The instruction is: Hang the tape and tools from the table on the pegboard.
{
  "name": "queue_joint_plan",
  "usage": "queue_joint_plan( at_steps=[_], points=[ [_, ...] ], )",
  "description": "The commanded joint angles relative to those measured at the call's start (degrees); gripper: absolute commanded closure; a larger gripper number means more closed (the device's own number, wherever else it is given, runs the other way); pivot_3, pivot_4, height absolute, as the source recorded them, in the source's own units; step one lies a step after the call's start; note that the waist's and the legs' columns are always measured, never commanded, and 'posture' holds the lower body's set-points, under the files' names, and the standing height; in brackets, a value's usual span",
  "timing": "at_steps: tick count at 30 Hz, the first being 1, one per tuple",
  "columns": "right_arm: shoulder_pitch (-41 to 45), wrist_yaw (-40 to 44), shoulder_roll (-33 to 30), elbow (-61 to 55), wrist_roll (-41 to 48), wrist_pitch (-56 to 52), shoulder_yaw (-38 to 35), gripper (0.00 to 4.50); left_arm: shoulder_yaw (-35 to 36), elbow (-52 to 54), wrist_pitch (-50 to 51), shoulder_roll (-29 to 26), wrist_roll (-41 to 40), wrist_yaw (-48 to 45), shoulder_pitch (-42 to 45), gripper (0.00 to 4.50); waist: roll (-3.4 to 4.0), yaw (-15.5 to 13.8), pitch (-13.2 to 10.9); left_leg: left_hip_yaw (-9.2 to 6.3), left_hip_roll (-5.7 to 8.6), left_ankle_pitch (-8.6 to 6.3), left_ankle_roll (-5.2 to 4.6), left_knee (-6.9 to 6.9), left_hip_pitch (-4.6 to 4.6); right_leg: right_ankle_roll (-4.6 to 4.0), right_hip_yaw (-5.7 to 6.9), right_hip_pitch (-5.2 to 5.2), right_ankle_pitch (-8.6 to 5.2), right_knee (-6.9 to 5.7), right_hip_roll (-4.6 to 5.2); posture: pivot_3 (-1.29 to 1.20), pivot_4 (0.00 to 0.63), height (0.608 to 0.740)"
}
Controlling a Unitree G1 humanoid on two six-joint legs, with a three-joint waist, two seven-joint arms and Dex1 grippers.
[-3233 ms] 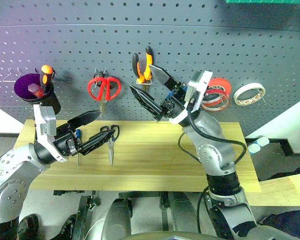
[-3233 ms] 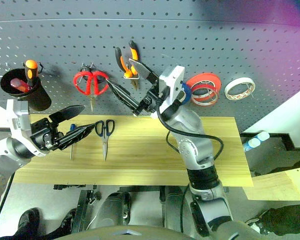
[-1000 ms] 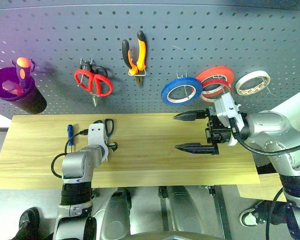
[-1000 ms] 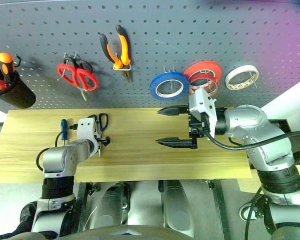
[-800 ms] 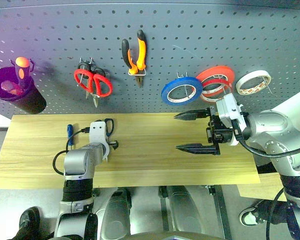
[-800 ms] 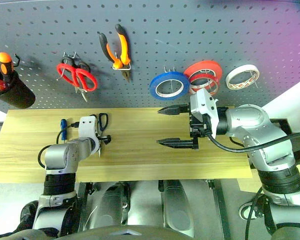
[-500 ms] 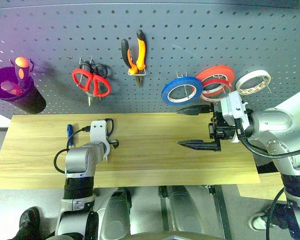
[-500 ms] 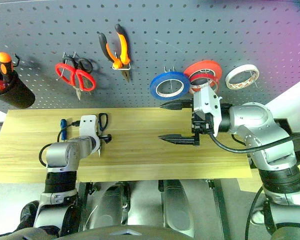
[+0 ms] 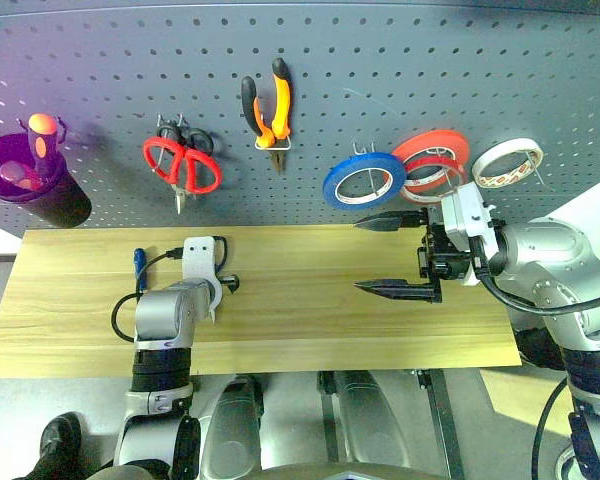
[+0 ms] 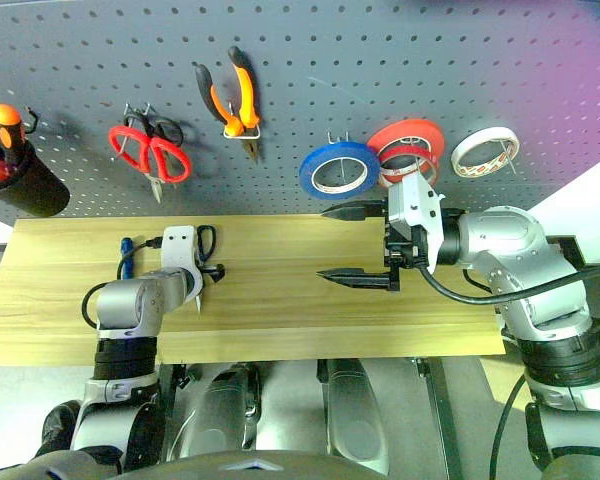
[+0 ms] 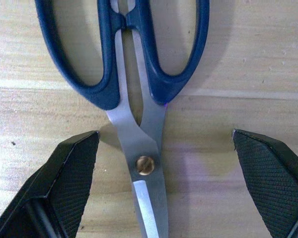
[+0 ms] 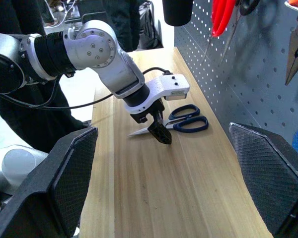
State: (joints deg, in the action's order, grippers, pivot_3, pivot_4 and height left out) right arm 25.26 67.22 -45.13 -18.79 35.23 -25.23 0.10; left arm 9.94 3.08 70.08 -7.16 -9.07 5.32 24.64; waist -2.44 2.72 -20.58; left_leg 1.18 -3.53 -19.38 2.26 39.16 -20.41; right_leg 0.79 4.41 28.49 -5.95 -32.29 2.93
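— Which step in hand?

— Picking up the dark-handled scissors, by the look of it. Lying flat on the left part of the table, blades closed, handles toward the pegboard. Small blue screwdriver just to their left, also flat on the wood.

— And the left gripper?

— Low over the scissors, jaws spread wide, one finger either side of the pivot, touching neither blade nor handle. Nothing held.

— Further right, up on the board?

— Red scissors hanging, then the pliers in a small bracket, so done. Then the blue tape on its hook, also done, beside the red-orange rolls and the white roll.

— Right gripper?

— Raised above the right part of the table, below the rolls, pointing left, jaws wide apart and empty. Idle, probably.

— So about halfway?

— Seemingly: tape and pliers up, scissors and blue screwdriver to go.

— Next move?

— Closing squarely across the pivot or the neck just above it, keeping the blades shut. Then lifting without dragging the tips, and threading a handle loop over a free hook. Worth minding the thin steel: easy to slip or swivel in a loose pinch.
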Motion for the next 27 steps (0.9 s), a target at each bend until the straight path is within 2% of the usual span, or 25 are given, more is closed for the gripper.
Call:
queue_joint_plan(
  at_steps=[1, 7, 9, 19, 24, 27],
  points=[
    [0.13, -0.32, -0.29, -1.22, 0.92, 0.12, -2.19, 0.00, 1.17, -0.77, 0.92, 0.74, 1.04, 1.08, -0.92, 1.27, 0.01, 0.02, -0.09, 0.00, 0.00, 0.00, 0.00, 0.00, 0.00, 0.00, 0.00, 0.00, 0.00, 0.00, 0.00, -0.17, 0.389, 0.733],
    [0.95, -0.47, -0.25, -0.65, 0.80, -0.05, -2.00, 0.00, 2.23, -0.50, 0.63, 1.10, 1.84, 2.26, -0.99, 3.36, 0.01, 0.13, -0.23, 0.01, 0.00, 0.00, 0.00, 0.00, 0.00, -0.02, -0.01, 0.00, -0.02, 0.00, 0.00, -0.17, 0.392, 0.733],
    [1.17, -0.44, -0.26, -0.58, 0.63, 0.01, -1.86, 0.00, 2.82, -0.71, 0.99, 1.39, 1.96, 2.45, -1.02, 3.81, 0.00, 0.19, -0.24, 0.01, 0.00, 0.00, 0.00, -0.01, 0.00, -0.08, -0.01, 0.00, -0.05, 0.00, 0.00, -0.17, 0.393, 0.733],
    [1.02, -0.36, 0.06, -0.44, 0.33, 0.35, -1.56, 0.00, 2.23, -0.07, 2.22, 1.34, 2.40, 2.29, -2.32, 3.83, 0.00, 1.27, -0.24, 0.02, 0.00, 0.00, 0.01, -0.01, -0.03, -0.07, -0.01, 0.00, -0.07, 0.03, 0.02, -0.16, 0.382, 0.733],
    [0.86, 0.02, 0.10, 0.18, -0.10, 1.18, -1.52, 0.00, -3.43, 4.07, 5.70, -3.17, 1.85, -2.08, -4.90, 3.83, 0.00, 1.47, -0.24, 0.03, 0.00, -0.01, 0.01, -0.07, -0.02, -0.07, -0.01, 0.02, -0.08, 0.05, 0.00, -0.16, 0.376, 0.733],
    [0.96, 0.67, -0.11, 1.14, -0.56, 2.15, -1.66, 0.00, -4.49, 8.63, 8.64, -5.19, 1.60, -3.51, -7.58, 3.83, 0.01, 1.46, -0.24, 0.03, -0.01, -0.01, 0.01, -0.13, -0.02, -0.05, -0.01, 0.08, -0.08, 0.08, -0.01, -0.15, 0.371, 0.733]
  ],
)
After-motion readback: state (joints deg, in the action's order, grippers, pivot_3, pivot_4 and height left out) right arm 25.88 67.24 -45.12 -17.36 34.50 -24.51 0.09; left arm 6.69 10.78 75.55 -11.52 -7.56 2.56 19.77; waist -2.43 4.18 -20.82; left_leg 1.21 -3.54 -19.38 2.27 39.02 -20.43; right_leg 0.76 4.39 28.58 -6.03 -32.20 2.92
